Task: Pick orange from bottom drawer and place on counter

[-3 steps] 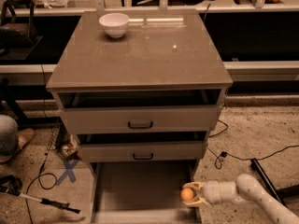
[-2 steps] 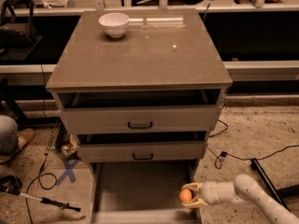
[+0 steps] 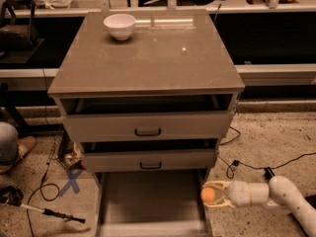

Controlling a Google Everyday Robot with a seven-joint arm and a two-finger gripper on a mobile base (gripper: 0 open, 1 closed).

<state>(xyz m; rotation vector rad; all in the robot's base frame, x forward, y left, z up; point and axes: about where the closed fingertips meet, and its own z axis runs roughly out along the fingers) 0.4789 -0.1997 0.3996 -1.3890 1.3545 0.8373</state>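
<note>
The orange (image 3: 208,194) is a small orange ball held between the fingers of my gripper (image 3: 211,194) at the right wall of the bottom drawer (image 3: 148,201), which is pulled out at the cabinet's foot with a bare flat floor. My white arm reaches in from the lower right. The counter (image 3: 148,53) is the glossy grey-brown top of the cabinet, well above the gripper.
A white bowl (image 3: 119,25) stands at the counter's back left. Two grey drawers with black handles (image 3: 147,132) are slightly open above the bottom drawer. Cables and a blue tape cross (image 3: 72,180) lie on the floor at left; a black cable (image 3: 266,168) runs at right.
The gripper with the orange has risen at the right edge of the bottom drawer.
</note>
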